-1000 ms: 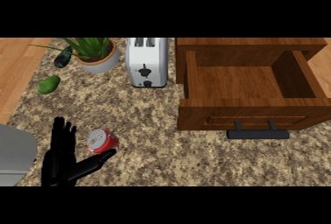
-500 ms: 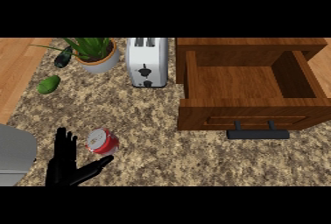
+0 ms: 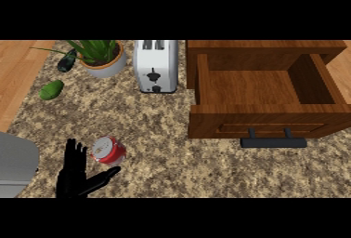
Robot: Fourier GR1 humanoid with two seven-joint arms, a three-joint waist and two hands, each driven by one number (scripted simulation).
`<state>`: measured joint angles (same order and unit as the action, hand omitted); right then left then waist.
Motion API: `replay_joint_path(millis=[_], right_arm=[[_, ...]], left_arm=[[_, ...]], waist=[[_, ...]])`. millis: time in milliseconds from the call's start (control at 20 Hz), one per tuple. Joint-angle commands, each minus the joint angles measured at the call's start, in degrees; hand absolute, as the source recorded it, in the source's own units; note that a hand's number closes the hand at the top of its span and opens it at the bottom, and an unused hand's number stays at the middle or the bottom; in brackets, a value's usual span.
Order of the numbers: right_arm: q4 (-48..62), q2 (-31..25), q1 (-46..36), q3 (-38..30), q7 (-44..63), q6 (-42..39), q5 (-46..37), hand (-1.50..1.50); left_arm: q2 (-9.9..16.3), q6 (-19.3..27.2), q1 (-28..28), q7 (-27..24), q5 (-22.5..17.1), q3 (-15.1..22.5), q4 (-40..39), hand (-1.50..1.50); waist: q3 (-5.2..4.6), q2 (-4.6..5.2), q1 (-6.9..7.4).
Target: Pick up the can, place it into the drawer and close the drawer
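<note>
The left hand (image 3: 74, 174) shows at the lower left of the head view, its fingers (image 3: 73, 153) straight and pointing away from the robot, its thumb (image 3: 103, 178) spread out to the right. The hand is open and holds nothing. The can (image 3: 107, 149), red with a silvery top, stands on the speckled tabletop (image 3: 171, 162) just to the right of the fingers and just beyond the thumb, in the gap between them; whether any finger touches it cannot be told. The right hand is not visible.

Well to the right of the hand and farther from the robot, the wooden drawer (image 3: 264, 90) is pulled open, its inside bare wood, with a dark handle (image 3: 273, 141) on its front panel facing the robot. Beyond the can and to its right, far from the hand, a white toaster (image 3: 155, 65) stands beside the drawer's left wall. Left of the toaster is a potted plant (image 3: 100, 56), and nearer the hand from there a green, rounded object (image 3: 51, 89) lies on the tabletop. A grey object shows just left of the hand.
</note>
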<state>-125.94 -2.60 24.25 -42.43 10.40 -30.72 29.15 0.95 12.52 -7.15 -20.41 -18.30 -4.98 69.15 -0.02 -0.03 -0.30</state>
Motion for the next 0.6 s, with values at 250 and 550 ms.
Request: replay_joint_path(millis=[250, 550], right_arm=[[-0.87, -2.32, -6.34, 0.15, 6.74, 5.1, 0.32, -1.5], [-4.19, 2.48, -0.48, -0.86, 4.89, -0.84, 1.07, -1.5]], left_arm=[[-0.93, 1.44, 3.82, -5.0, -4.76, 4.15, -7.02, -1.5], [-0.94, -1.91, 8.82, -7.34, -7.85, 0.57, -12.89, 1.5]], waist=[[-0.01, 0.02, 0.2], [0.0, -0.01, -0.02]])
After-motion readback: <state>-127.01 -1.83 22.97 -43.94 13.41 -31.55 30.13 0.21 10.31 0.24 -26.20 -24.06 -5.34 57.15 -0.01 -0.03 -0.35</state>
